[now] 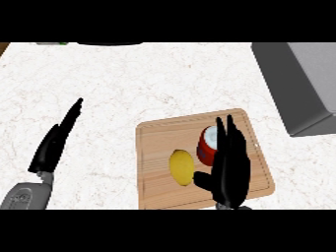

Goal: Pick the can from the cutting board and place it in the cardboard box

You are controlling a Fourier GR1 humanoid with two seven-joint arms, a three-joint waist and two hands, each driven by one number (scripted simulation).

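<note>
The right hand hovers over the cutting board, fingers straight and apart, holding nothing. The can stands just to their left, beside the lemon. The left hand rests well apart, fingers straight; the box waits to the upper right.

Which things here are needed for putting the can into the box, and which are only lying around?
For the job:
red can
grey box
right hand, open beside the can

Lying about:
cutting board
lemon
left hand, resting open at the left
</note>
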